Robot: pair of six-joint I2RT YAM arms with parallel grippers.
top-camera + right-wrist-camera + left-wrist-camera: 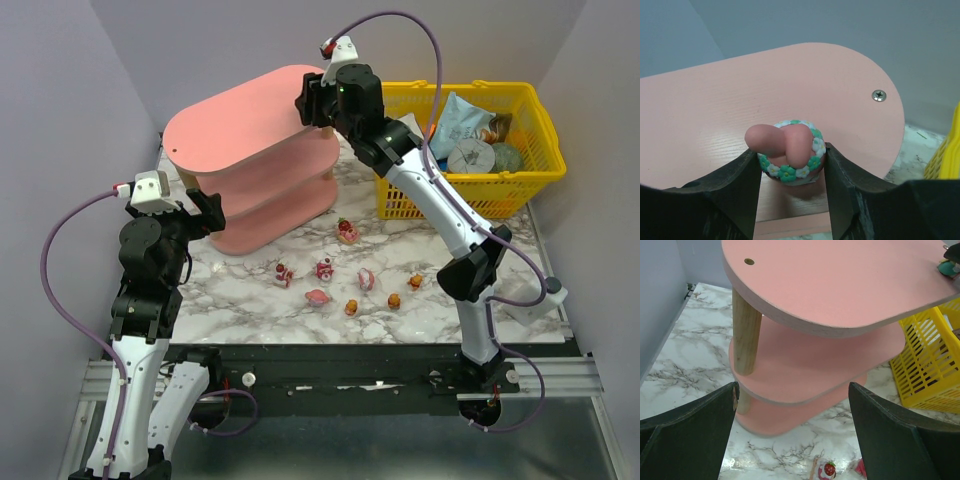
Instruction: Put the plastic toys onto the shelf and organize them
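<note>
While 1 pink toy (790,150) is clamped for placement over the top board of the shelf (715,115) by the half-closed right gripper (792,160), the left gripper (793,390) is held wide open, empty, beside the shelf.

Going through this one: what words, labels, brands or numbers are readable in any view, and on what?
No text can be read.
On the packet in the basket: print too small and blurred to read.
On the shelf, toys and table: no lettering shows.
</note>
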